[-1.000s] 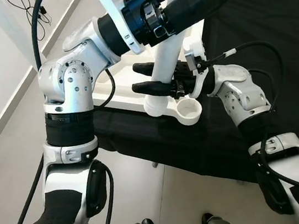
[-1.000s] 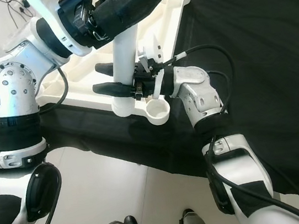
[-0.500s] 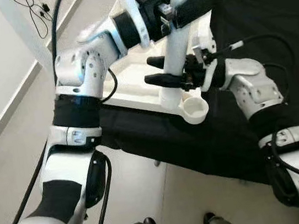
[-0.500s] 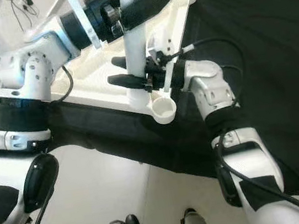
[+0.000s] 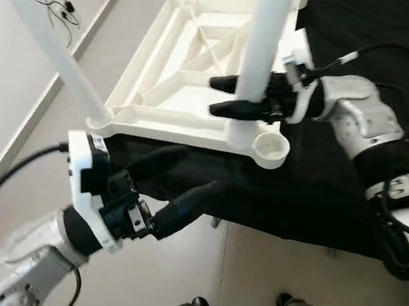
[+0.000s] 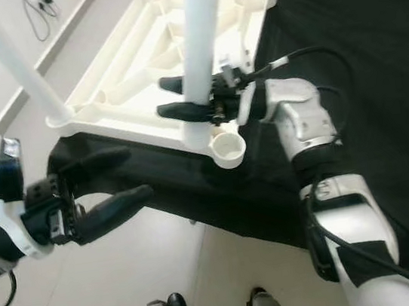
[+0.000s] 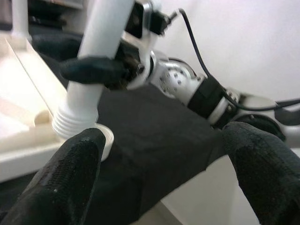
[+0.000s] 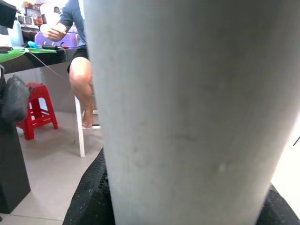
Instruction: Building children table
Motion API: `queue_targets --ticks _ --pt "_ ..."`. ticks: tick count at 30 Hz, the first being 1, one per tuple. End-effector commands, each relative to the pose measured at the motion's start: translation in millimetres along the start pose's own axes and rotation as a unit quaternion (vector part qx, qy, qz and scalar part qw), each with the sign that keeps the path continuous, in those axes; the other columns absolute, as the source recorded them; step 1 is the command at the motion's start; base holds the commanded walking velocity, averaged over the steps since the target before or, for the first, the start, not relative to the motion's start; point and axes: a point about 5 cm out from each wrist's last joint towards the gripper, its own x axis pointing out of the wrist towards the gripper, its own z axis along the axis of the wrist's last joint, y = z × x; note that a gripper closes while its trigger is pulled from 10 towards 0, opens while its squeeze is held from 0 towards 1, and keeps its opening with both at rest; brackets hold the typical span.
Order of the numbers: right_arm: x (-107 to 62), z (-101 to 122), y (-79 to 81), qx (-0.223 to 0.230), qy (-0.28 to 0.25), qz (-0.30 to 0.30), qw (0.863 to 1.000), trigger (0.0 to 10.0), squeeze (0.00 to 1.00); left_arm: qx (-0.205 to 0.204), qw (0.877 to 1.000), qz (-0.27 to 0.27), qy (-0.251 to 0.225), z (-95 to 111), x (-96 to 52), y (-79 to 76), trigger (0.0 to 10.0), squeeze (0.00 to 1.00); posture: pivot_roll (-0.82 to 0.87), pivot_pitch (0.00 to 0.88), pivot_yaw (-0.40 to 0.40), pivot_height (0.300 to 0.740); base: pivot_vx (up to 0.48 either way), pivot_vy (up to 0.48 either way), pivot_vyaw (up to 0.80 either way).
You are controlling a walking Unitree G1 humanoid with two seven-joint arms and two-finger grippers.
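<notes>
Far left: pale wall and skirting, tiled floor (image 5: 199,275), loose cables near the wall.

Left gripper (image 5: 169,182): low, over the floor at the near edge of the black cloth (image 5: 371,38); black fingers (image 7: 70,173) spread wide apart, clamped on nothing, well apart from the table.

Centre: white plastic children's table (image 5: 178,73), upside down on the black cloth, ribbed underside upward. One white leg (image 5: 53,52) standing at the near-left corner. Second leg (image 5: 266,22) upright in the near-right corner socket, threaded end visible just above the socket in the left wrist view. Empty round cup-shaped socket (image 5: 271,148) jutting from the same corner.

Right gripper (image 5: 228,95): reaching in from the right, fingers clamped on the second leg, low on its shaft, one on each side.

Right wrist view: leg close up; beyond it a red stool (image 8: 37,110) and a seated person's bare leg (image 8: 83,89).

Bottom: a person's feet.
</notes>
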Motion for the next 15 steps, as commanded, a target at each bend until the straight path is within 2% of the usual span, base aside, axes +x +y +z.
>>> queue_targets --ticks 1,2,3,5,7,8,10,11,13,14,15 --pt "1.0 -1 1.2 -0.004 -0.004 -0.001 1.000 4.7 0.00 0.017 1.000 0.022 -0.012 4 -1.9 -5.8 10.0 0.00 0.00 0.242 0.033 0.740 0.000 0.000 0.00" --pt "1.0 -1 1.2 -0.004 -0.004 -0.001 1.000 4.7 0.00 0.017 1.000 0.022 -0.012 4 -1.9 -5.8 10.0 0.00 0.00 0.242 0.033 0.740 0.000 0.000 0.00" --pt "1.3 -1 1.4 -0.005 -0.003 0.000 1.000 10.0 0.00 0.030 0.999 0.042 -0.010 5 -2.4 -4.2 10.0 0.00 0.00 0.243 0.031 0.740 0.000 0.000 0.00" --pt "2.1 -2 1.5 -0.005 -0.002 0.000 1.000 10.0 0.00 0.057 0.994 0.089 0.000 6 -5.2 -1.1 10.0 0.00 0.00 0.243 0.030 0.740 0.000 0.000 0.00" --pt "3.3 -8 2.4 -0.010 0.016 -0.001 1.000 10.0 0.00 0.087 0.986 0.144 0.013 4 -7.8 8.8 10.0 0.00 0.00 0.243 0.030 0.740 0.000 0.000 0.00" --pt "3.3 -8 2.4 -0.010 0.016 -0.001 1.000 10.0 0.00 0.087 0.986 0.144 0.013 4 -7.8 8.8 10.0 0.00 0.00 0.243 0.030 0.740 0.000 0.000 0.00" --pt "3.8 -13 4.3 -0.013 0.031 0.004 0.999 10.0 0.00 0.112 0.976 0.185 0.030 2 -10.5 18.7 10.0 0.00 0.01 0.243 0.027 0.740 0.000 0.000 0.00" --pt "3.8 -13 4.3 -0.013 0.031 0.004 0.999 10.0 0.00 0.112 0.976 0.185 0.030 2 -10.5 18.7 10.0 0.00 0.01 0.243 0.027 0.740 0.000 0.000 0.00" --pt "3.9 -18 6.6 -0.014 0.043 0.010 0.999 10.0 0.00 0.121 0.965 0.230 0.035 -6 -15.7 32.3 10.0 0.00 0.01 0.240 0.024 0.740 0.000 0.000 0.00" --pt "4.6 -21 7.5 -0.013 0.047 0.010 0.999 10.0 0.00 0.125 0.956 0.260 0.046 -19 -20.9 47.6 10.0 0.00 0.01 0.236 0.020 0.740 0.000 0.000 0.00" --pt "4.6 -21 7.5 -0.013 0.047 0.010 0.999 10.0 0.00 0.125 0.956 0.260 0.046 -19 -20.9 47.6 10.0 0.00 0.01 0.236 0.020 0.740 0.000 0.000 0.00"
